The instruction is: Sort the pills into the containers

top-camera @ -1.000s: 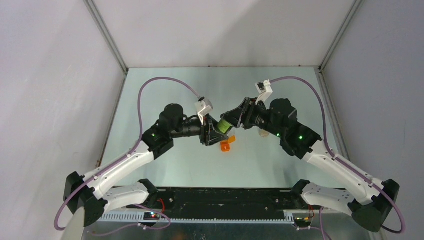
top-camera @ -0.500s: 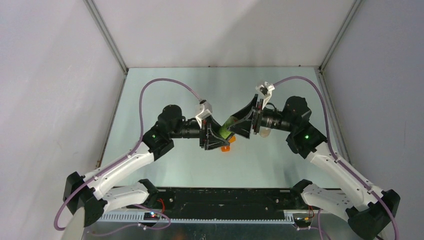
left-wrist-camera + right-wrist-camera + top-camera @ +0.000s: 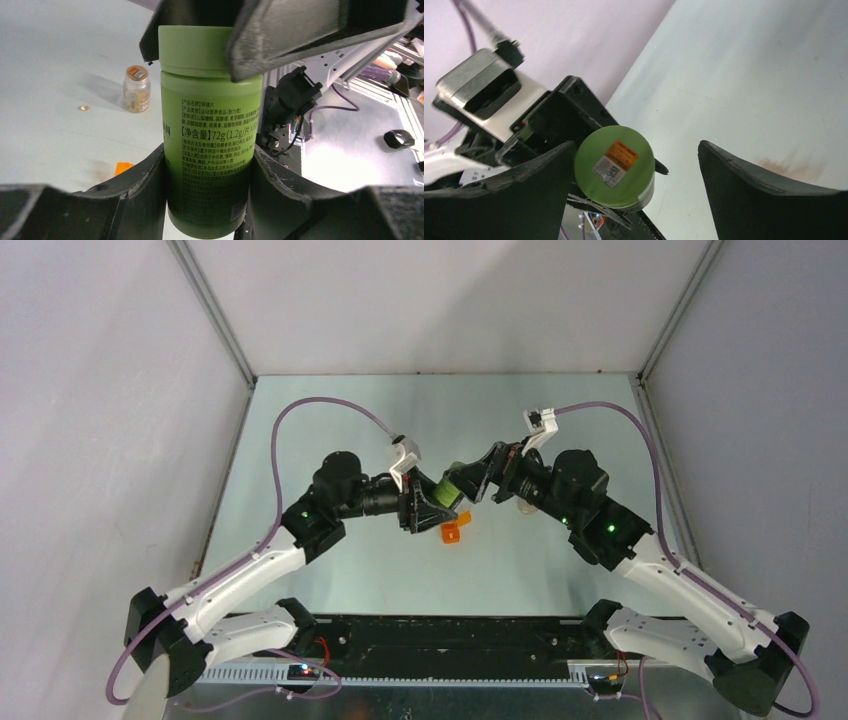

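Black-fingered left gripper (image 3: 207, 150): clamped across the labelled waist of the green bottle (image 3: 212, 135), one finger (image 3: 135, 180) pressed to each side. The bottle's long axis lies crosswise to these fingers. It appears to be held off the table (image 3: 450, 400), slanted between the two arms.

Cap (image 3: 589, 165), top end of the green bottle: points away from the left gripper and toward the right arm. It carries an orange sticker (image 3: 616, 161) and is seen end-on from the right wrist, so the bottle's axis runs almost straight along that wrist's line of reach.

Right gripper (image 3: 636, 145): jaws wide apart, straddling the cap end of the green bottle and gripping nothing. The cap sits off-centre in the gap, just beside one finger (image 3: 524, 195) and well apart from the other. Whether it touches the near finger cannot be told.

Judgement: the right arm is the nearer one for working the cap. Closing squarely would need the gap centred over the bottle's axis first, or the cap gets pushed sideways.

Orange box (image 3: 455, 532): on the table just below the green bottle in the top view, untouched.

Vial (image 3: 136, 89): clear with an orange top, upright on the table beyond the green bottle, well apart from it.

Pill (image 3: 84, 107): a single small one on the table, farther out from the green bottle than the vial.
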`<state>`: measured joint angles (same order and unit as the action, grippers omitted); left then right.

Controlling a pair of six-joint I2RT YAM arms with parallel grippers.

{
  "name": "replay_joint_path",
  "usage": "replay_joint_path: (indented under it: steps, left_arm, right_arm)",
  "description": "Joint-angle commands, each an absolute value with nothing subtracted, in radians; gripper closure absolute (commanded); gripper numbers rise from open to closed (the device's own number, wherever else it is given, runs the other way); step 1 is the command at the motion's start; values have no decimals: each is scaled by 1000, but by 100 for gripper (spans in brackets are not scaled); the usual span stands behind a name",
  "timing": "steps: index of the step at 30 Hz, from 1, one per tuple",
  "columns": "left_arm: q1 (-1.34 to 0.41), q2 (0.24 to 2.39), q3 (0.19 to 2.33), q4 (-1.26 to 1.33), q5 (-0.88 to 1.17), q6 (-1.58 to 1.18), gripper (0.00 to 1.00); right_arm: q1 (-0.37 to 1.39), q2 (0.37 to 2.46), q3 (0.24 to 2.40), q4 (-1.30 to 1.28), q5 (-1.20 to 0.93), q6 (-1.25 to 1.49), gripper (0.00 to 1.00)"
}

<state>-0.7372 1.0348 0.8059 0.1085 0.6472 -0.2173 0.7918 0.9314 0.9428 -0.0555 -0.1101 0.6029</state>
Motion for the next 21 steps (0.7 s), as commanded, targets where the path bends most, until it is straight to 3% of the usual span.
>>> replay_joint_path:
  steps: [1,4,5,7,9,11,13,17,18,21]
  left_arm:
    - [-734,1034,838,147,577,-215,100]
    - [-734,1035,838,154,568,-219,100]
    - [-733,1036,838,154,568,-221,100]
    - [-735,1038,836,155,567,-223,100]
    - [-734,1037,835,154,570,-226,100]
    - [-734,1035,835,145,581,-226,100]
    - [-734,1033,835,132,602,-222,100]
    - [-733,1034,838,107,706,-201,100]
    - [-733,1033,839,104,716,-200,100]
    - [-734,1022,841,103,741,-199,100]
  right_arm:
    - [806,939,986,-83,49,705,12]
    - [807,945,999,-100,37,712,29]
    - [806,944,1000,-99,33,712,40]
    - [802,943,1000,-89,0,701,54]
    - [781,940,1000,-68,-74,668,65]
    - [738,946,1000,-36,-278,619,74]
    - [680,950,1000,-14,-493,534,77]
    - [587,968,1007,-11,-962,304,95]
    - [580,969,1020,-48,-1007,230,100]
    - [574,950,1058,-144,-998,167,97]
